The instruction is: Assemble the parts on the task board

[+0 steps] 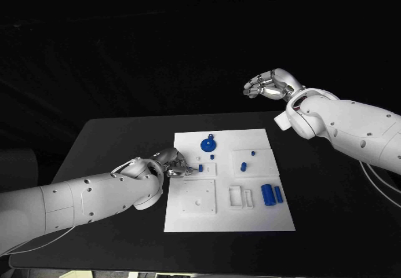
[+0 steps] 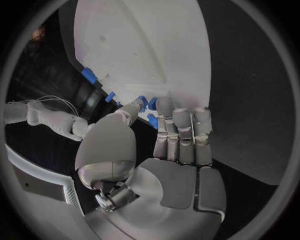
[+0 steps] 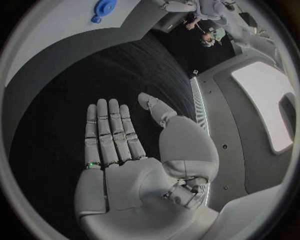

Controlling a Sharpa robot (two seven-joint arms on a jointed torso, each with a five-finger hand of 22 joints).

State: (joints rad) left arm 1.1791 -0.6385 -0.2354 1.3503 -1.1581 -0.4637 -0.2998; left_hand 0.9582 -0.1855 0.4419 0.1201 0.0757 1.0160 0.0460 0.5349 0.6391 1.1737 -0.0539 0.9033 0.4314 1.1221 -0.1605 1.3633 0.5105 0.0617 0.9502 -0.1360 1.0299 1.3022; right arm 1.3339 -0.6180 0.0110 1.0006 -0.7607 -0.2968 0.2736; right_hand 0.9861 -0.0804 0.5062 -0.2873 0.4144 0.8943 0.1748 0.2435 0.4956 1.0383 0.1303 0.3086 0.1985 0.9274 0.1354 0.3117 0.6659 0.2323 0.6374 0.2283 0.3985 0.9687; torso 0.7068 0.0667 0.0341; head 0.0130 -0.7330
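Note:
The white task board [image 1: 225, 223] lies in the middle of the black table. My left hand [image 1: 171, 164] hovers at the board's left edge; its thumb and fingertips [image 2: 164, 106] are partly open beside a small blue part [image 2: 150, 104], seen just past the fingers as the small blue part [image 1: 200, 168]. My right hand [image 1: 269, 84] hangs in the air beyond the table's far right corner, fingers half curled, holding nothing. A blue round-headed part [image 1: 209, 142] stands near the board's far edge, also in the right wrist view [image 3: 103, 7].
Two blue cylinders [image 1: 269, 195] lie side by side at the board's right. Small blue pegs [image 1: 243, 167] stand mid-board. A square white recessed plate [image 1: 199, 197] and white blocks [image 1: 236, 197] sit on the near half. Black table surrounds the board.

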